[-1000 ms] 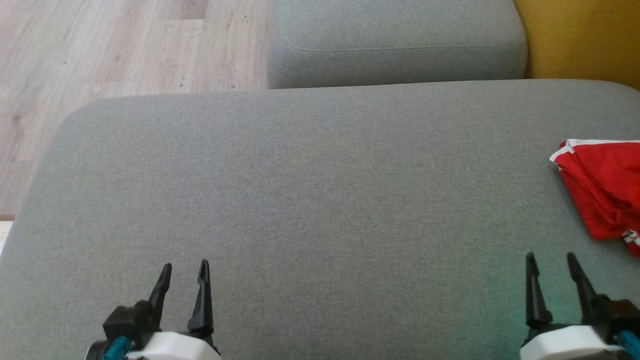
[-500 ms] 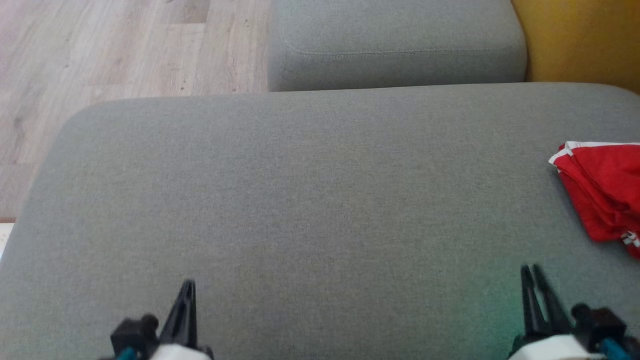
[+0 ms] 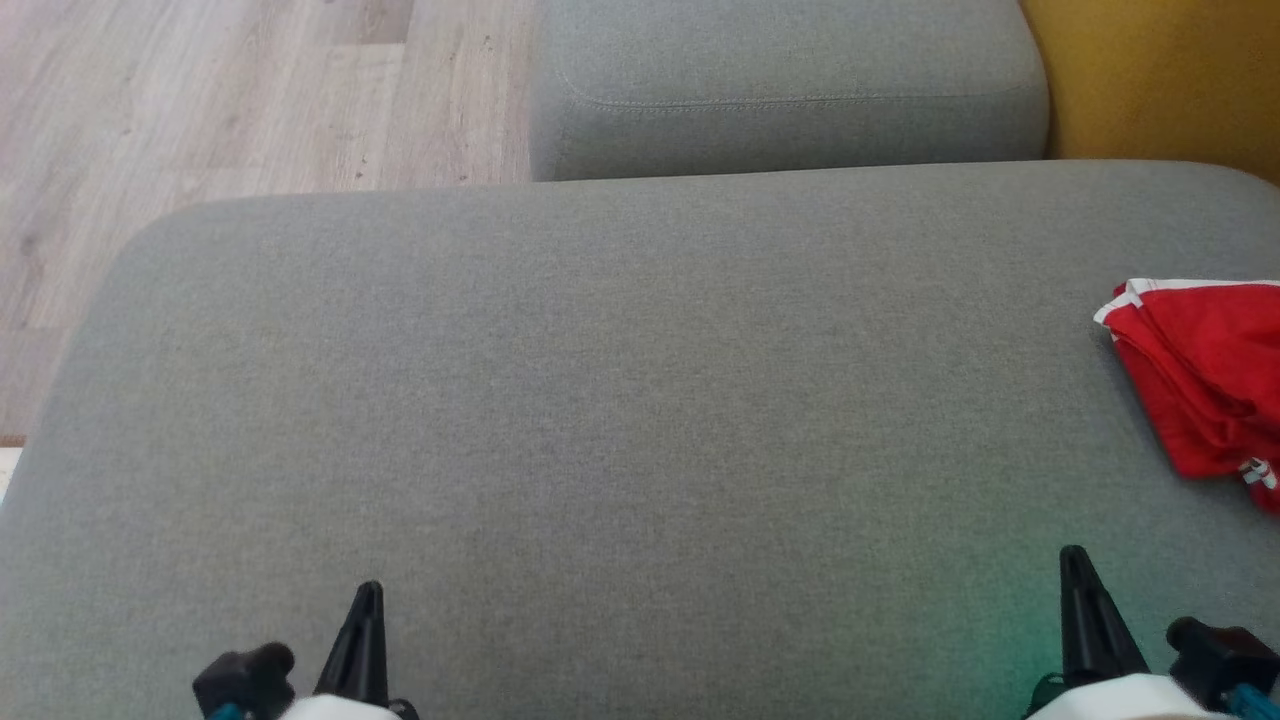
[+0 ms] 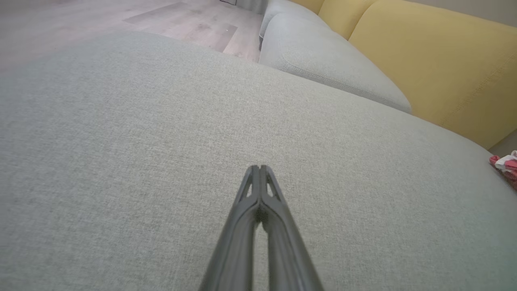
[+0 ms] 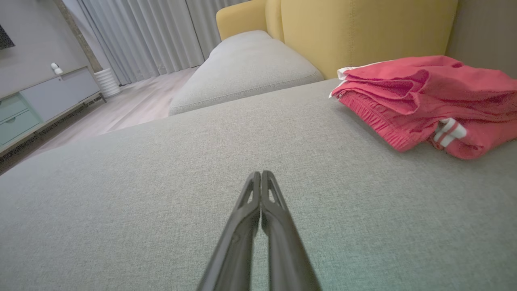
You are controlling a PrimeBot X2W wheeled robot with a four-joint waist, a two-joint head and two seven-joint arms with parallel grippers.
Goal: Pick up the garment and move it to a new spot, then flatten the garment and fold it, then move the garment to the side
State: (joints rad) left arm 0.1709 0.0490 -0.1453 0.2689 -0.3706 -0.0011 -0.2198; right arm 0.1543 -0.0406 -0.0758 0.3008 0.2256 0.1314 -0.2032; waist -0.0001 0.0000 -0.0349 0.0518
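A red garment point(image 3: 1210, 375) with white trim lies bunched in folds at the right edge of the grey cushion point(image 3: 620, 400). The right wrist view has the garment point(image 5: 428, 101) at the upper right, and a corner of the garment point(image 4: 507, 165) shows at the right edge of the left wrist view. Low at the left, my left gripper point(image 3: 368, 592) is shut with nothing in it, far from the garment. My right gripper point(image 3: 1073, 555) is shut and empty at the lower right, a short way in front of the garment and apart from it. Both pairs of fingers press together in the wrist views, left gripper point(image 4: 259, 167) and right gripper point(image 5: 261, 173).
A second grey cushion point(image 3: 790, 90) sits behind the big one. A yellow backrest point(image 3: 1160, 80) rises at the right. Wooden floor point(image 3: 200, 110) lies to the left and beyond. The right wrist view takes in curtains point(image 5: 153, 32) and a low cabinet point(image 5: 44, 101).
Both grippers have gone from open to shut with nothing between the fingers. Both have drawn back toward the bottom of the head view. The garment has not moved.
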